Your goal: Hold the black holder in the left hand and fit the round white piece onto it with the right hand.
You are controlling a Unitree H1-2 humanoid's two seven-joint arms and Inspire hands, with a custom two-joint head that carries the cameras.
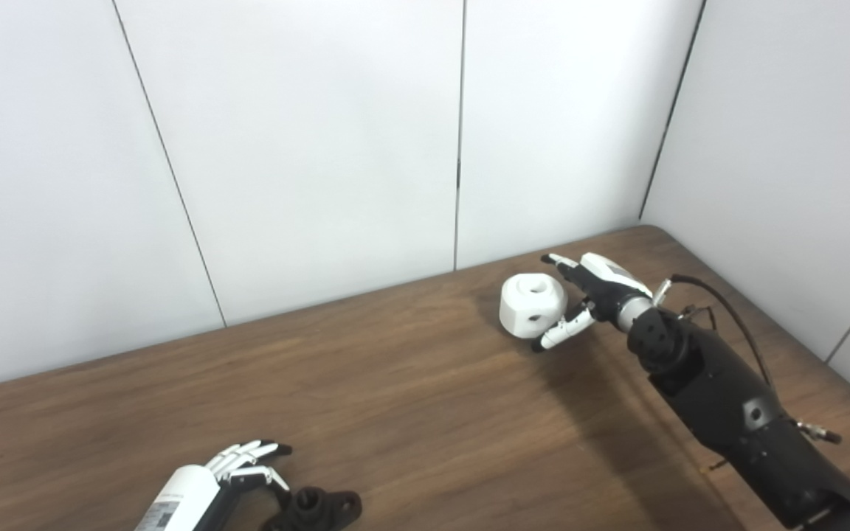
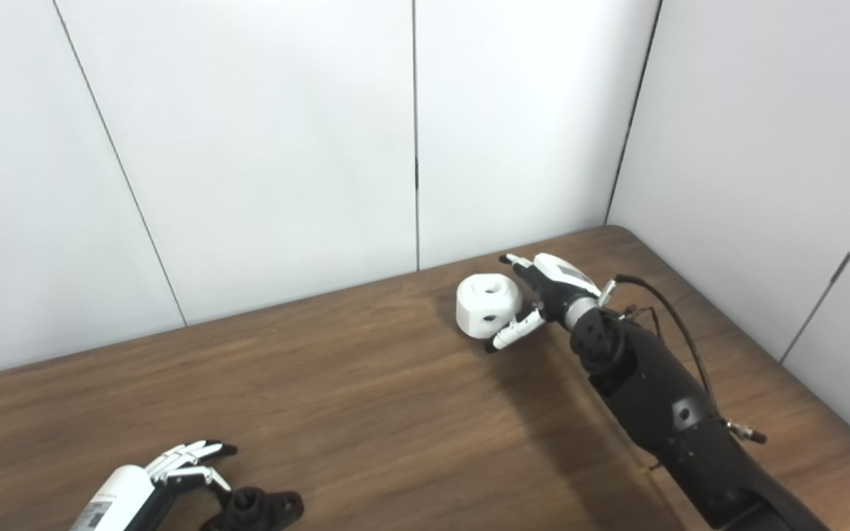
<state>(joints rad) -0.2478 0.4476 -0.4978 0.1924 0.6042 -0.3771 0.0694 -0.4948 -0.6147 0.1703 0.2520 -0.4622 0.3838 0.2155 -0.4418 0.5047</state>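
Observation:
The round white piece (image 1: pixel 532 304) stands on the brown table (image 1: pixel 395 383) just right of centre, with a hole on top and one in its side. My right hand (image 1: pixel 593 293) is open right beside it: the fingers reach past its far side and the thumb lies along its near side. I cannot tell if they touch it. The black holder (image 1: pixel 319 509) lies on the table at the bottom edge. My left hand (image 1: pixel 248 464) is open just left of it, fingers stretched out flat, thumb close to the holder. The same scene shows in the right eye view, with the white piece (image 2: pixel 488 304) and the holder (image 2: pixel 259 509).
White wall panels (image 1: pixel 322 147) close off the table at the back and on the right, meeting in a corner behind the white piece. A cable (image 1: pixel 727 310) loops off my right forearm.

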